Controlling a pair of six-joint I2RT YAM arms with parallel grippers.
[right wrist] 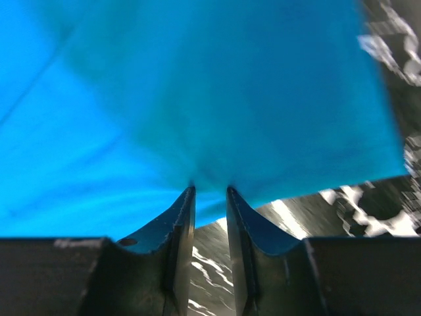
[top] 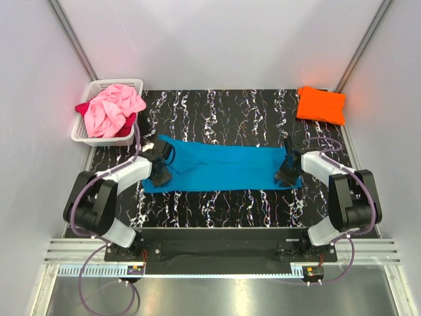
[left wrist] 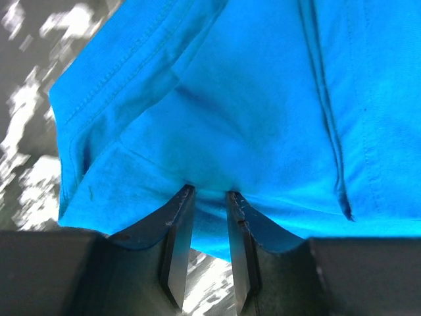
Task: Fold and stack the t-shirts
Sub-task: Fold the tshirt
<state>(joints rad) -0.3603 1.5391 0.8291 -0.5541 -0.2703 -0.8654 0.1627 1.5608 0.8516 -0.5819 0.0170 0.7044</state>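
Nearest to us, the turquoise t-shirt (top: pixel 223 168) lies spread in a long band across the counter (top: pixel 223 112), between the two arms. It looks already narrowed lengthwise, with a fold line and a sleeve hem showing in the left wrist view, but it is not yet a compact packet.

The left hand (left wrist: pixel 209 192) sits at the band's left end. Its fingers are drawn close together and the cloth puckers into their tips, so we read it as gripping the turquoise t-shirt. The right hand (right wrist: pixel 210 189) sits at the right end, near the near corner. Its view is blurred, yet the fingers show the same narrow gap with the cloth's edge caught at the tips, so we judge it is pinching the shirt too.

Further back, at the far right corner, the orange t-shirt (top: pixel 321 104) lies folded into a neat rectangle. We count that one as done and as the likely base of the stack.

At the far left, the white lattice basket (top: pixel 125 83) holds the pink t-shirt (top: pixel 113 108), crumpled on top, with the dark red t-shirt (top: pixel 82 107) showing beneath it at the edges. Neither is folded.

We judge the task a little under halfway: one shirt finished, one mid-fold, two untouched, and no shirt yet stacked on another.
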